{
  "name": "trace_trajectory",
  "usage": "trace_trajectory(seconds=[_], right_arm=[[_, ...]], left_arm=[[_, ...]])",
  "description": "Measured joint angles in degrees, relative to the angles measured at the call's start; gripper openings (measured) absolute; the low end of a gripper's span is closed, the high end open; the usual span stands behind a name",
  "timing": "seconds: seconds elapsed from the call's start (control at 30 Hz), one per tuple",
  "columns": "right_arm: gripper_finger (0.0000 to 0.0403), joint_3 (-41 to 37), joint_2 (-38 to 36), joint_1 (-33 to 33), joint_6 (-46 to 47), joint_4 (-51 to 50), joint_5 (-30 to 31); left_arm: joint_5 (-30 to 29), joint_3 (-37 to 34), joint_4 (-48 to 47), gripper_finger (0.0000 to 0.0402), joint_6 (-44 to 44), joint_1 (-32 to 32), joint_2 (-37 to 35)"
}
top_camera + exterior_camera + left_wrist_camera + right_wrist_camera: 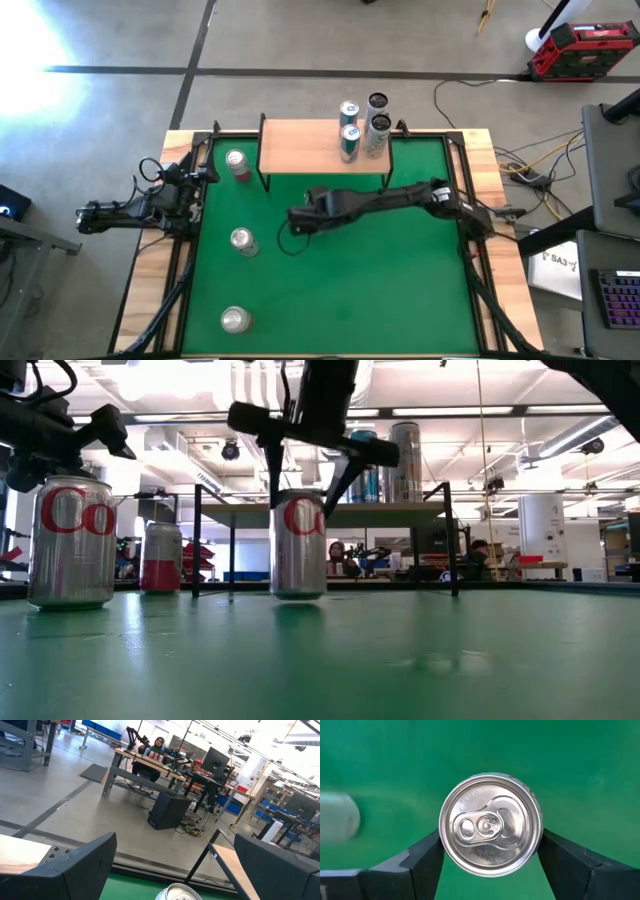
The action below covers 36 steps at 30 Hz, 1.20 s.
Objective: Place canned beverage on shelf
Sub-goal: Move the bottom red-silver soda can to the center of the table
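Note:
The shelf [310,146], with a light wooden top on thin black legs, stands at the table's far side and carries several cans [362,126]. My right gripper [297,221] reaches to the table's middle and is shut on a silver-and-red can [298,550] that is held upright just above the green mat. The gripper hides this can in the high view. My left gripper [175,870] is open and empty at the table's left edge [190,190], near a red-and-silver can [237,163] standing by the shelf's left legs. My right gripper pinches the can's upper side wall [536,805] between its two fingers, one on each opposite side, just below the rim. The fingers [274,485] come from above, pointing down. The can is upright with its base slightly off the mat.
Two more silver cans stand on the mat at the left, one mid-table [243,241] and one near the front edge [235,319]. The shelf's left half is bare. The mat's right half is free. A person sits at a desk in the room beyond [159,742].

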Motion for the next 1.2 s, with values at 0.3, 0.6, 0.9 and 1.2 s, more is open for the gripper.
trace_trajectory(seconds=[0.3, 0.6, 0.9, 1.2], right_arm=[[0.0277, 0.0, -0.1, -6.0, 8.1, -1.3, 0.3], [0.0281, 0.0, -0.1, -6.7, 13.5, -1.2, 0.1], [0.0283, 0.0, -0.1, -6.7, 10.1, -0.7, -1.3], [0.0283, 0.1, -0.1, -6.7, 5.6, 1.5, -1.9]], left_arm=[[0.0, 0.0, 0.0, 0.0389, 0.0, 0.0, 0.0], [0.0, 0.0, 0.0, 0.0389, 0.0, 0.0, 0.0], [0.0, 0.0, 0.0, 0.0389, 0.0, 0.0, 0.0], [0.0, 0.0, 0.0, 0.0389, 0.0, 0.0, 0.0]])
